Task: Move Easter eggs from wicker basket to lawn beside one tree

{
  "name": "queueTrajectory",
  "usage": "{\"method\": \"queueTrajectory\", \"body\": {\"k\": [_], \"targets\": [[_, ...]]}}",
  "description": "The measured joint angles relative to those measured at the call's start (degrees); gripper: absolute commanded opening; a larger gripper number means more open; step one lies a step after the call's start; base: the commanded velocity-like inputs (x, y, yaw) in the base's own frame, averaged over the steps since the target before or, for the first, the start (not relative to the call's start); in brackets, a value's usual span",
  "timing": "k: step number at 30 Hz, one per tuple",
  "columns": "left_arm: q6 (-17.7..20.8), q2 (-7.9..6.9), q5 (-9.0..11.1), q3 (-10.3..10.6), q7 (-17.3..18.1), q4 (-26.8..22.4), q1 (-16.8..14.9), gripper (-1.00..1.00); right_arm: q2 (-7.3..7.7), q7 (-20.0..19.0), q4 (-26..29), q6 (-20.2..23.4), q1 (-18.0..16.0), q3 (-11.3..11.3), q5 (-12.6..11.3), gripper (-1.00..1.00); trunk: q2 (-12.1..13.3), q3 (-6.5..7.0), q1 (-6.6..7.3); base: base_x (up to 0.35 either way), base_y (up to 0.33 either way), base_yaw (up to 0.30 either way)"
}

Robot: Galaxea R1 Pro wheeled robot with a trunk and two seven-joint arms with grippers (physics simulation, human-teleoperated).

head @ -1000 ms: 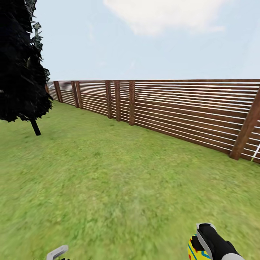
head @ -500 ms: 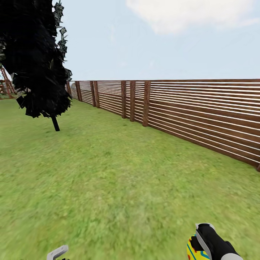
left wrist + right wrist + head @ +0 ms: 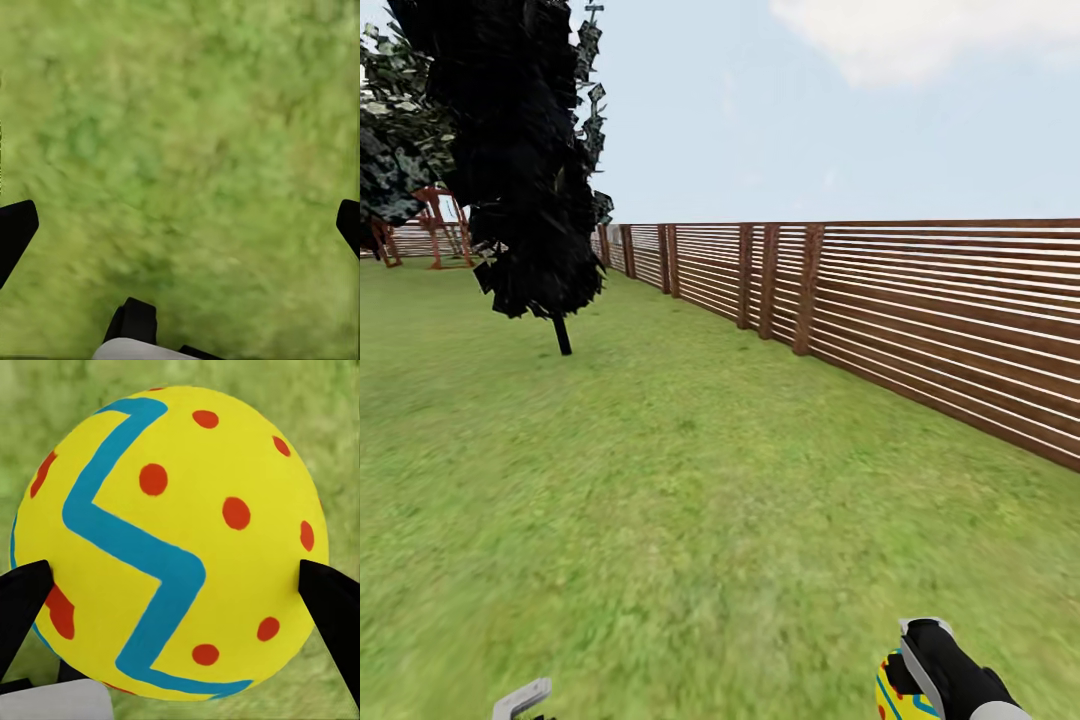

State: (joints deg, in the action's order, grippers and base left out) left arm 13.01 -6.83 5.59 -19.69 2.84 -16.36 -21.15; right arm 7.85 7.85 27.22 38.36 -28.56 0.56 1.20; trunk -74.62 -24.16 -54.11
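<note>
Right gripper (image 3: 177, 585): seen from the right wrist, its two black fingers press against opposite sides of an Easter egg (image 3: 169, 540), jaws closed on it; in the head view the gripper (image 3: 920, 665) sits at the picture's lower right with the egg (image 3: 892, 690) tucked against it.
Easter egg: bright yellow, one blue zigzag stripe, scattered red dots; carried clear of the grass, lawn (image 3: 330, 405) blurred behind it.
Left gripper (image 3: 180, 225): seen from the left wrist, black fingertips (image 3: 15, 229) stand far apart at either side with nothing between them but grass; a grey tip of this gripper (image 3: 523, 698) shows at the head view's lower left.
Lawn (image 3: 690, 480): mottled green grass running from the robot to the fence.
Dark conifer (image 3: 520, 150): near-black crown on a short dark trunk, standing on the lawn well ahead and to the left, some way short of the fence.
Fence (image 3: 920, 310): brown horizontal slats with thicker posts, running along the lawn's right edge and receding to its far edge.
Leafy crown (image 3: 395, 130): dark green, blocky, partly hidden behind the conifer at far left.
Red frame (image 3: 435, 215): a reddish structure near the far fence, too small to identify.
Sky (image 3: 840, 100): pale blue with white cloud.
</note>
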Motion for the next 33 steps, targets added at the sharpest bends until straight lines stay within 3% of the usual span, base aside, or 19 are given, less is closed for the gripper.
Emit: {"method": "queueTrajectory", "body": {"k": [5, 33], "targets": [[-0.01, 0.14, 0.0, 0.0, 0.0, -0.01, 0.0, 1.0, -0.62, 0.04, -0.01, -0.01, 0.0, 0.03, 0.01, -1.0, 0.0, 0.0, 0.0, 0.003, -0.006, 0.296], [0.06, 0.13, 0.07, -0.03, 0.09, -0.01, 0.0, 1.0, -0.65, 0.05, -0.01, -0.01, 0.0, 0.0, 0.02, -1.0, 0.0, 0.0, 0.0, 0.0, 0.0, 0.296]]}}
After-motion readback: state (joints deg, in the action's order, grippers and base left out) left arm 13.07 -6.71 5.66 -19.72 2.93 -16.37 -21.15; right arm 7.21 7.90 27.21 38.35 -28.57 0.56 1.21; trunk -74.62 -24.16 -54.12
